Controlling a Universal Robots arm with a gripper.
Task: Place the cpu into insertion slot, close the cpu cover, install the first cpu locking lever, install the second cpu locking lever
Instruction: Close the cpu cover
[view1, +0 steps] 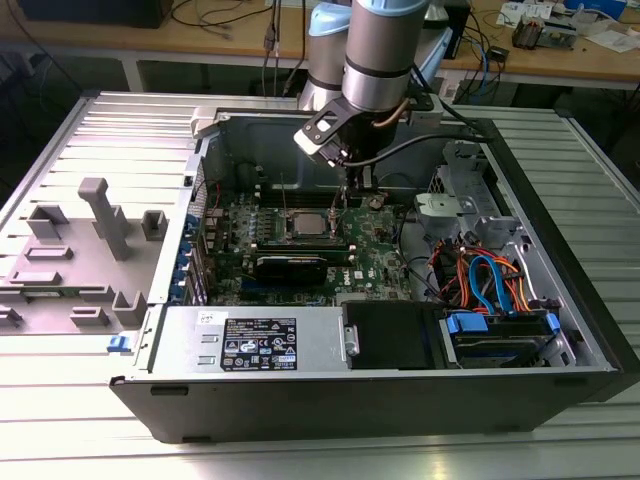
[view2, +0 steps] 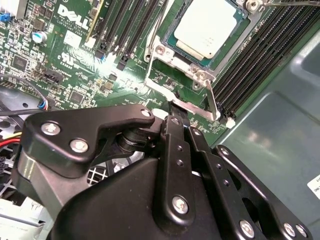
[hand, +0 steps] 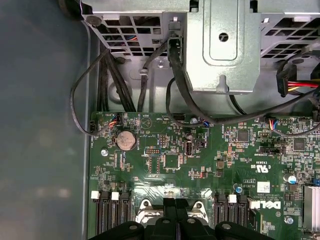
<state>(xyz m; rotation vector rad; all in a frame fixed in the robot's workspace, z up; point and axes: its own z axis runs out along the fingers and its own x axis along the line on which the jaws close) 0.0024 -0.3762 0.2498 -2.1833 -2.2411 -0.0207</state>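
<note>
The cpu (view2: 205, 25), a small square chip with a silver-grey top, lies flat in the insertion slot (view2: 159, 50) on the green motherboard; in the exterior view the cpu (view1: 305, 226) is near the board's middle. The cpu cover (view2: 235, 42), a thin silvery frame, stands open at the socket's edge. A thin wire locking lever (view2: 154, 30) runs along one side of the socket. My gripper (view2: 173, 107) is shut, its black fingertips against the silvery bar at the socket's edge. The gripper (hand: 176, 220) also appears in the first wrist view, and in the exterior view the gripper (view1: 345, 200) hangs just beside the socket.
Long black memory slots (view2: 125, 25) flank the socket on both sides. A black graphics card (view1: 290, 265) lies in front of it. A drive cage (hand: 220, 45), bundled cables (view1: 490, 280) and the power supply (view1: 250, 345) crowd the case. Grey fixtures (view1: 100, 230) stand on the table at the exterior view's left.
</note>
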